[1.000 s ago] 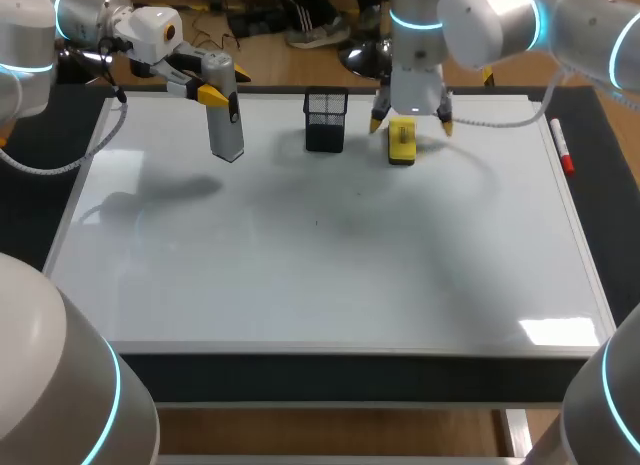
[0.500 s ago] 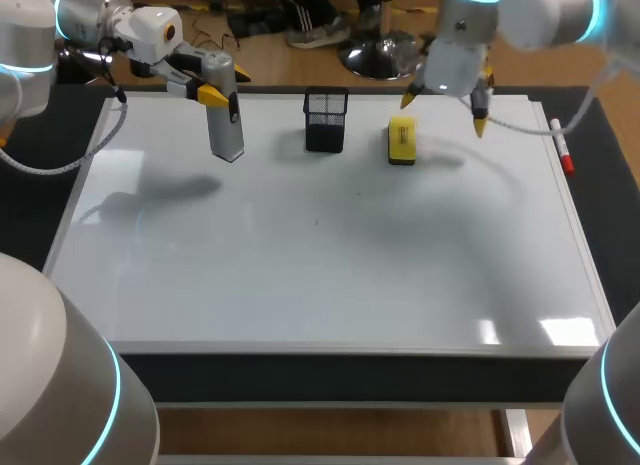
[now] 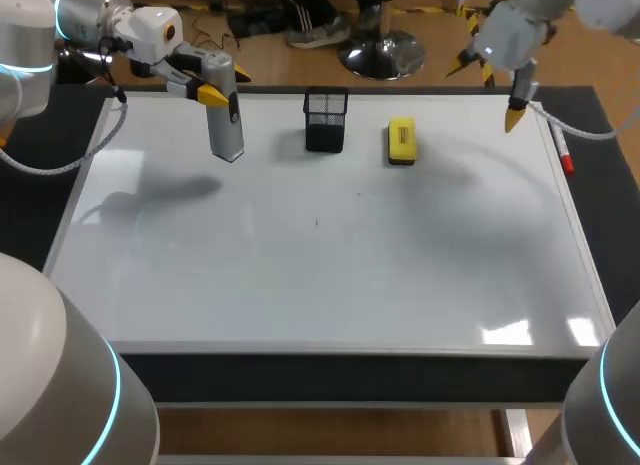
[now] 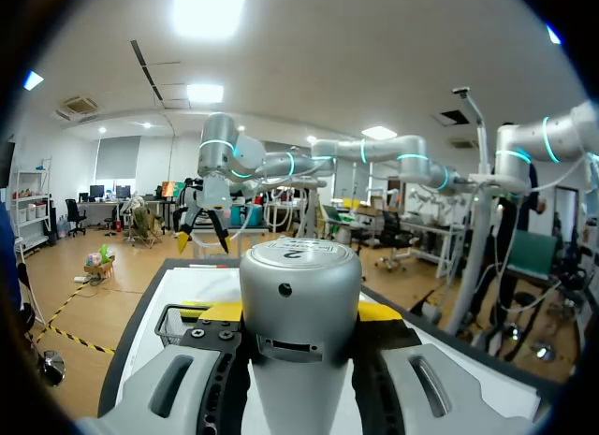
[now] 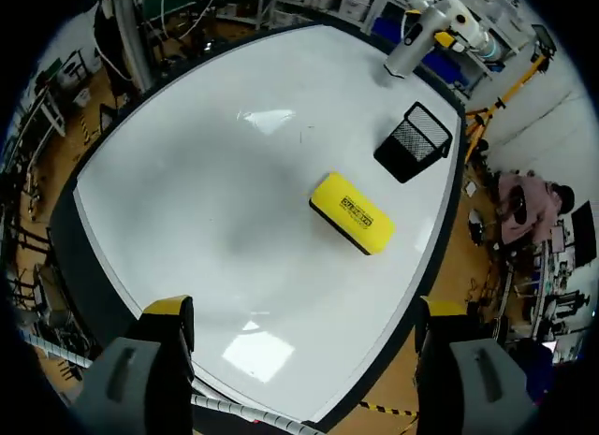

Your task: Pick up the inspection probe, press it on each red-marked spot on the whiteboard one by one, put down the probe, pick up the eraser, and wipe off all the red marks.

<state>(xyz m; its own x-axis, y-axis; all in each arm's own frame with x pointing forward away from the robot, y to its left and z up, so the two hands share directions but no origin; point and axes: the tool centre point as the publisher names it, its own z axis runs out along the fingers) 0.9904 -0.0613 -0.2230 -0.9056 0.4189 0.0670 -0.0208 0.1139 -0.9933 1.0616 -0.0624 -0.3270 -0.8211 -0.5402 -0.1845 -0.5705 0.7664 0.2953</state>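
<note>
The grey cylindrical probe (image 3: 226,120) hangs upright over the whiteboard's (image 3: 320,275) far left part, my left gripper (image 3: 212,90) shut on its upper end. From the left wrist, the probe (image 4: 299,299) fills the gap between the fingers (image 4: 178,388). The yellow eraser (image 3: 401,142) lies flat on the board at the back, right of centre. My right gripper (image 3: 490,88) hovers open and empty above the far right corner, well clear of the eraser (image 5: 353,212). No red marks show on the board (image 5: 206,173), only two tiny dark specks.
A black mesh pen holder (image 3: 326,120) stands between the probe and the eraser, also visible from the right wrist as the holder (image 5: 412,141). A red-capped marker (image 3: 562,148) lies along the board's right frame.
My right gripper has risen from directly over the eraser and swung right and back to the far right corner, still open. The left arm and probe have not moved.
</note>
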